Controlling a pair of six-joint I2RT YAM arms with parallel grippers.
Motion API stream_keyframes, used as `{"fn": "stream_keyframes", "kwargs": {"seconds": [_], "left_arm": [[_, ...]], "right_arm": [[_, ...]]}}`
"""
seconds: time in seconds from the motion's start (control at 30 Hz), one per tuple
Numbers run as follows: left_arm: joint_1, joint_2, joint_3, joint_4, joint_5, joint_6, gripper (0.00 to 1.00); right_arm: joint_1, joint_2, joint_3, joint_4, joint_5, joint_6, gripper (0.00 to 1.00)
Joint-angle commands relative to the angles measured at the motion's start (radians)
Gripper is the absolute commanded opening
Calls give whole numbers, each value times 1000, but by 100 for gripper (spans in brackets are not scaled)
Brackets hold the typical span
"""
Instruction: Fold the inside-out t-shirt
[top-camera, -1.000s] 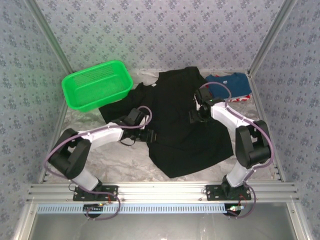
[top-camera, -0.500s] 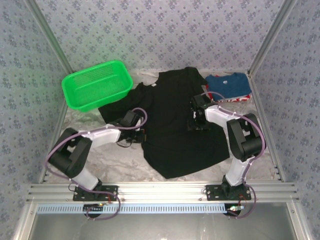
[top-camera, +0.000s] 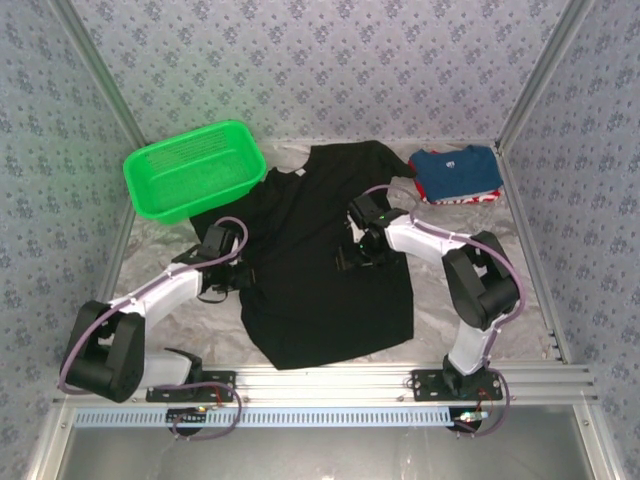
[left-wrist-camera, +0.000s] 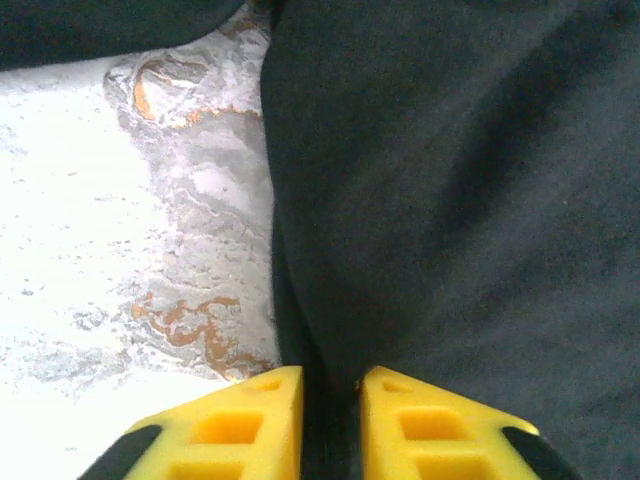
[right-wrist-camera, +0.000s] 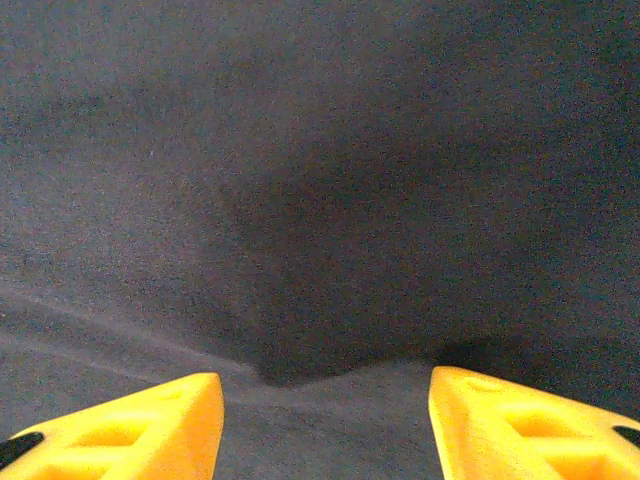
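Claws | left claw (left-wrist-camera: 331, 388) — narrow, opening at t-shirt (top-camera: 320, 290) edge (black) | right claw (right-wrist-camera: 325, 380) — wide, over fabric

Even overhead light; wrist views soft, table (left-wrist-camera: 60, 200) glaring.

Black t-shirt (top-camera: 322, 300) farther left, nearer.

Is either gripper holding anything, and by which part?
The left gripper has just let go of the black t-shirt at its side edge. The right gripper is open over the fabric, holding nothing.
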Motion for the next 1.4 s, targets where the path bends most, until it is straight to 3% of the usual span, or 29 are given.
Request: {"fn": "stream_keyframes", "kwargs": {"seconds": [0.0,0.13,0.23,0.33,0.53,0.8,0.93,1.1,1.23,1.37], "left_arm": [[-19,-58,27,-1,5,-6,40],[-108,-136,37,47,-65,-1,53],[-154,-116,41,118,-64,4,59],[-162,-8,94,143,20,7,59],[-294,117,172,180,103,108,60],[-498,276,274,207,95,288,60],[-493,426,364,201,21,295,58],[-460,585,478,210,24,306,57],[-447,653,574,211,5,308,58],[-443,617,589,268,-4,304,59]], "right_arm": [[-79,-95,0,-60,31,-30,60],[-120,-116,-39,-41,91,-48,61],[-117,-65,-31,46,27,-53,61],[-125,10,-6,113,-62,-29,60],[-174,149,90,97,-25,-23,55],[-280,313,285,76,-19,-18,50],[-310,312,350,67,-61,-26,50],[-338,249,345,54,-62,-50,51],[-358,118,237,87,-65,-57,53],[-367,-53,61,118,-48,-50,54]]}}
